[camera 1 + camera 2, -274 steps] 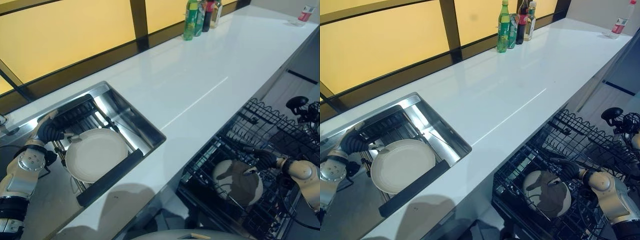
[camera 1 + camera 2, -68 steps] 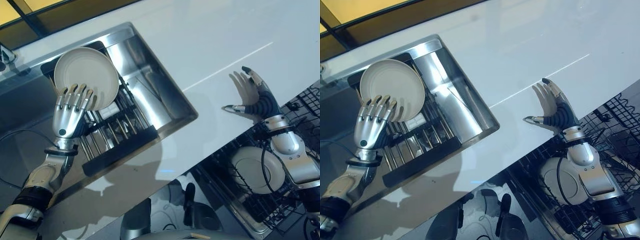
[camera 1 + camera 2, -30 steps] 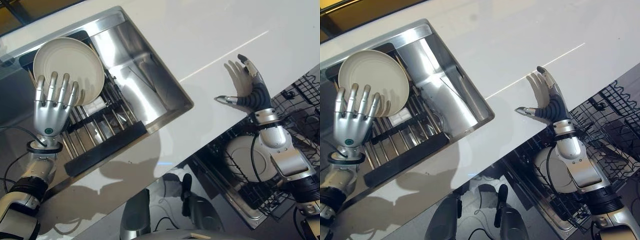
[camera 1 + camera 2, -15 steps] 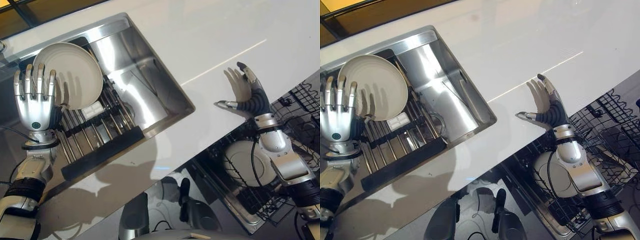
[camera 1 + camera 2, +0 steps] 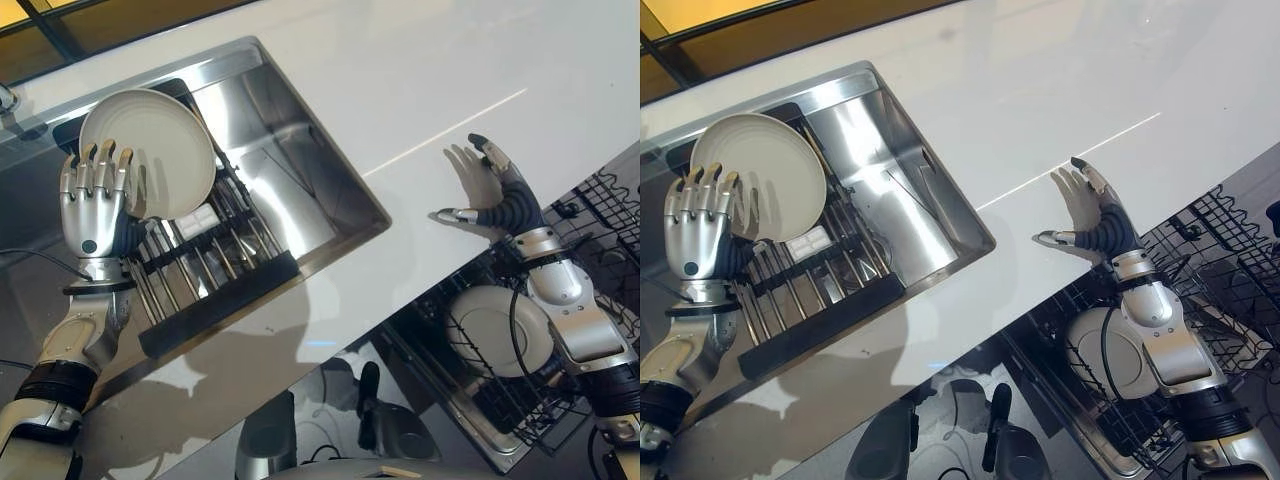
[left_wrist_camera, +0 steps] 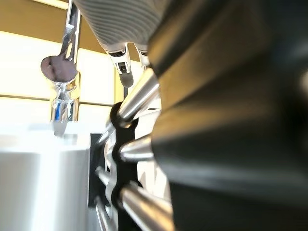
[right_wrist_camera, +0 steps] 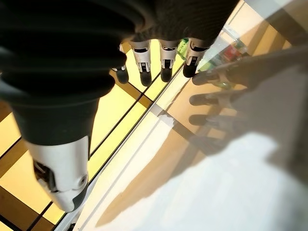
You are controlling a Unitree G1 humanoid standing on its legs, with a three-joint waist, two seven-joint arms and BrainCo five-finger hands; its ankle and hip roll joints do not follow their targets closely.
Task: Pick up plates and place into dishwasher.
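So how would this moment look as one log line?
left hand: open beside plate on sink rack | right hand: open over counter | dishwasher: one plate loaded

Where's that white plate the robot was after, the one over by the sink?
In the left eye view the plate stands tilted on the rack in the sink, on the robot's left, with the left hand right beside it.

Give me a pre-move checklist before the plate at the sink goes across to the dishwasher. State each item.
1. Left robot hand on the plate: no, fingers straight and open beside it; no grip.
2. Plate lifted off the sink rack: no.
3. Right robot hand free: ok, open above the counter.
4. Dishwasher rack pulled out: ok.
5. Free slot beside the plate already loaded: cannot tell.
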